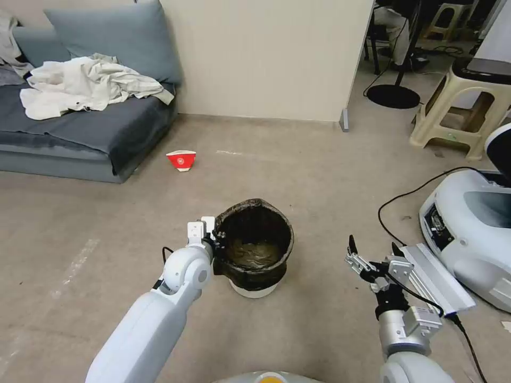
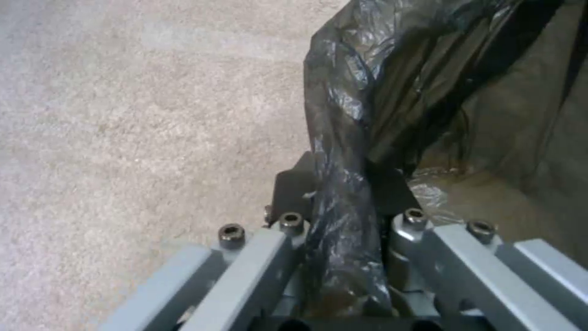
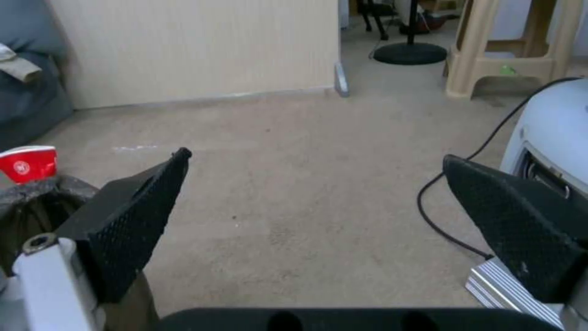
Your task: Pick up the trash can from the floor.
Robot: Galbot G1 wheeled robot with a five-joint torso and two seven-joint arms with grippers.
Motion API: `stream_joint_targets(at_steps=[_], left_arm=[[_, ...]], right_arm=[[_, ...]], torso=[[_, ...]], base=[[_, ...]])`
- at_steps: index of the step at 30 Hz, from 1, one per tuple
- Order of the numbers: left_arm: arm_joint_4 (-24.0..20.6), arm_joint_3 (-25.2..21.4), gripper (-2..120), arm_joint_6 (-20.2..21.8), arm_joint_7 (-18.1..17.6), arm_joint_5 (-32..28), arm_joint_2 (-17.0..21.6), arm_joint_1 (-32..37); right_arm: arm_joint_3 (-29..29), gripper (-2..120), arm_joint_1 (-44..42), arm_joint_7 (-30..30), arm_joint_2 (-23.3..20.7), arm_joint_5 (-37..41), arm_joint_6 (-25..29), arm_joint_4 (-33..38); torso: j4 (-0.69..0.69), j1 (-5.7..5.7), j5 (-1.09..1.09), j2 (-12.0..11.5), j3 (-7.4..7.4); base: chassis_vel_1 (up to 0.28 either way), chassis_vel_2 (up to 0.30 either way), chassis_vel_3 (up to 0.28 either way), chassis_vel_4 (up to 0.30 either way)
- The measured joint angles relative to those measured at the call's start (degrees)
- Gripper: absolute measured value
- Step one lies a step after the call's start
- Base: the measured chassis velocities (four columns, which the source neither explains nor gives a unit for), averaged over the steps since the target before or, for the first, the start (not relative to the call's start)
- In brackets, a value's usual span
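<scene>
The trash can (image 1: pixel 254 250), a small white bin with a crinkled dark bag over its rim, stands on the beige floor (image 1: pixel 298 175) in front of me. My left gripper (image 1: pixel 214 239) clamps the bin's left rim, shut on it. In the left wrist view the bagged rim (image 2: pixel 343 202) runs between the two fingers, one outside the wall and one inside. My right gripper (image 1: pixel 372 252) hovers open to the right of the bin, apart from it. The right wrist view shows its black pads (image 3: pixel 138 216) spread wide, with the bin's rim (image 3: pixel 31 193) at the edge.
A red-and-white paper cup (image 1: pixel 181 159) lies on the floor beyond the bin, near a grey sofa (image 1: pixel 80 133) with a white cloth. A white machine (image 1: pixel 468 223) with a black cable (image 1: pixel 404 197) sits at the right. A beige stool (image 1: pixel 458 117) stands behind it.
</scene>
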Motion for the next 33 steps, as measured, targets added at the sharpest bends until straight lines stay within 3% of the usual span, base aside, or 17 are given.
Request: stream_joint_targets(at_steps=[8,12,13,20,33], left_arm=[[0.31,-0.06,7,-0.99,0.06,-0.03,-0.07,-0.01],[0.19,-0.07,7,-3.18,0.08,0.05,0.05,0.28],[-0.15,-0.08,7,-5.43,0.47,0.15,0.21,0.56],[-3.62,-1.52,7,-13.89,5.90,3.44,1.88,3.23],[-11.71,-8.43,7,-20.21,14.40,0.82,4.28,11.25]], right_arm=[[0.03,100,0.25,0.01,-0.09,0.11,0.01,0.03],[0.04,100,0.38,0.04,-0.17,0.15,0.01,0.01],[0.06,100,0.49,0.07,-0.21,0.18,0.01,-0.03],[0.21,100,0.97,0.62,-0.42,0.34,-0.10,-0.22],[0.32,100,1.60,0.95,-0.55,0.45,-0.34,-0.81]], torso=[[0.00,0.00,0.00,0.00,0.00],[0.01,0.00,0.00,0.00,0.00],[0.01,0.00,0.00,0.00,0.00],[0.01,0.00,0.00,0.00,0.00],[0.01,0.00,0.00,0.00,0.00]], base=[[0.000,0.000,0.000,0.000],[0.000,0.000,0.000,0.000],[0.000,0.000,0.000,0.000],[0.000,0.000,0.000,0.000],[0.000,0.000,0.000,0.000]])
